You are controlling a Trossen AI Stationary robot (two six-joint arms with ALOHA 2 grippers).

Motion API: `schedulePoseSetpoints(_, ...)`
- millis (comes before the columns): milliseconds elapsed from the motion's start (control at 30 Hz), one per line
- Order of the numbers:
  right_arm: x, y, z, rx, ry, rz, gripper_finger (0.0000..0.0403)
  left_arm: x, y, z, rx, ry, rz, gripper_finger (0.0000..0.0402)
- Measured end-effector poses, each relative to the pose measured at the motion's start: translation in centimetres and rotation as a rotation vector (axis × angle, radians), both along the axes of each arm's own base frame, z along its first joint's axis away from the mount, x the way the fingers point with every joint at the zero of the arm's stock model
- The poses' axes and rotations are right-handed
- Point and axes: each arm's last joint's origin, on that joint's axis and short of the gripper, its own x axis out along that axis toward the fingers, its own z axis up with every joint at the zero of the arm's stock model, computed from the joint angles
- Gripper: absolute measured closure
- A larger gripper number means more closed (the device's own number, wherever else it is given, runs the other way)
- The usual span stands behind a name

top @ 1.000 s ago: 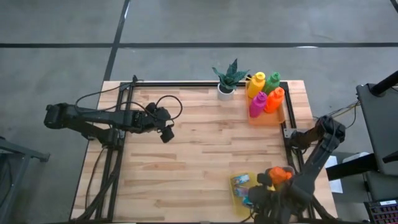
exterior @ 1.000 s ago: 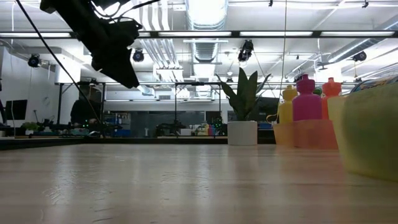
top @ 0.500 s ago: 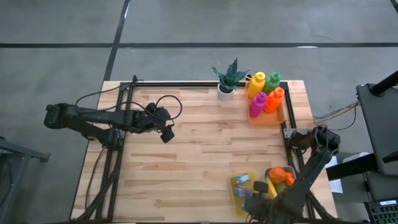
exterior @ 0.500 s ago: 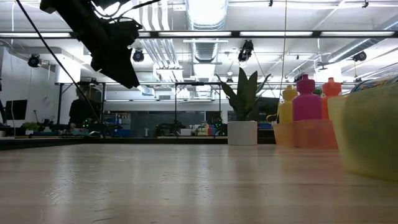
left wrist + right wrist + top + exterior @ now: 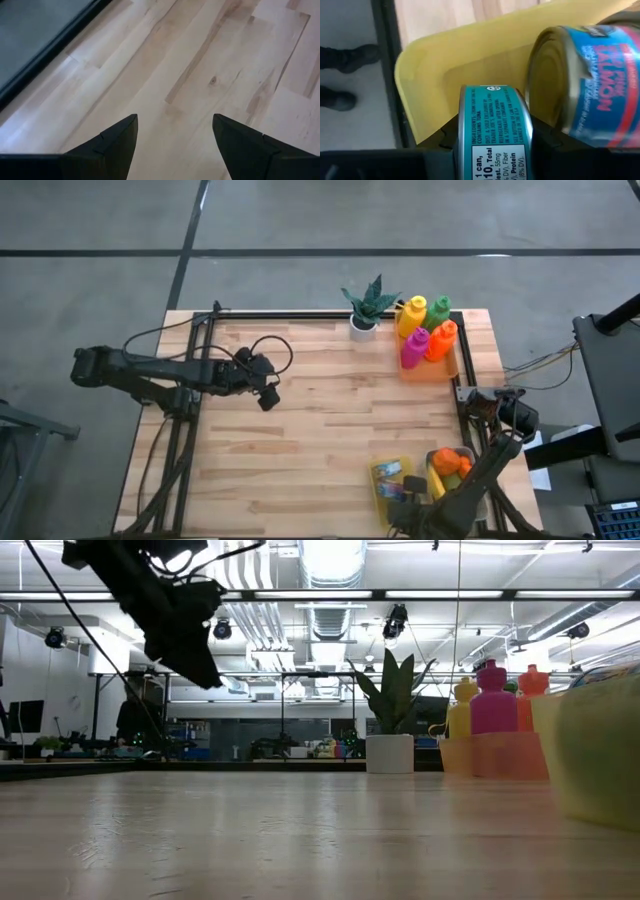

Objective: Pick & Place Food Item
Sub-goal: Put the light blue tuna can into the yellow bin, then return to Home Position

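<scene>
A teal tuna can (image 5: 492,125) stands on its edge inside the yellow bin (image 5: 465,60), with my right gripper (image 5: 492,147) shut on it. Beside it in the bin lies a blue salmon can (image 5: 585,85). In the high view the bin (image 5: 382,480) sits at the table's near right, and my right arm reaches down into it. My left gripper (image 5: 268,398) hangs open above bare wood at the table's left, and nothing lies between its fingers (image 5: 115,145). My right gripper pinches the tuna can between its two fingers (image 5: 446,142), one on each flat face, so the printed side wall (image 5: 492,165) faces the camera. The fingers come steeply from above. The can stands on edge within the bin; whether it touches the bin's floor cannot be told.
A potted plant (image 5: 364,315) and an orange tray of coloured bottles (image 5: 428,340) stand at the far right. A second bin with orange items (image 5: 452,463) sits right of the yellow one. A person's shoes (image 5: 345,75) show on the floor past the table's edge.
My right gripper has sunk toward the yellow bin with the tuna can still in its fingers, and its wrist has tipped steeper. The arm's elbow has swung toward the table's right edge, so the orange items show more.
</scene>
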Motion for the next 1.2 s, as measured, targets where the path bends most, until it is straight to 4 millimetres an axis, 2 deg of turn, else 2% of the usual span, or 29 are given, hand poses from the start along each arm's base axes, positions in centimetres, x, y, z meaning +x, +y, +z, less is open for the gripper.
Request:
schedulePoseSetpoints(100,0.0,0.1,0.0,0.031,0.027,0.004,0.0265,-0.3,0.0,-1.1,-0.031,-0.016,0.026,0.0138)
schedulePoseSetpoints(333,-0.1,-0.1,0.8,0.052,0.026,0.005,0.0143,-1.2,-0.3,-4.3,-0.14,-0.044,0.036,0.0138)
schedulePoseSetpoints(533,-0.1,-0.1,0.8,0.045,0.029,0.003,0.0086,-1.8,-0.5,-6.3,-0.223,-0.081,0.023,0.0138)
schedulePoseSetpoints(667,-0.1,-0.1,0.8,0.045,0.029,0.004,0.0069,-2.0,-0.5,-6.6,-0.233,-0.086,0.033,0.0138)
schedulePoseSetpoints(933,-0.2,-0.2,0.9,0.045,0.032,0.019,0.0065,-2.0,-0.5,-6.6,-0.234,-0.09,0.03,0.0138)
schedulePoseSetpoints(1200,-0.5,-0.6,2.9,0.056,-0.003,0.086,0.0064,-1.9,-0.5,-6.5,-0.234,-0.094,0.029,0.0138)
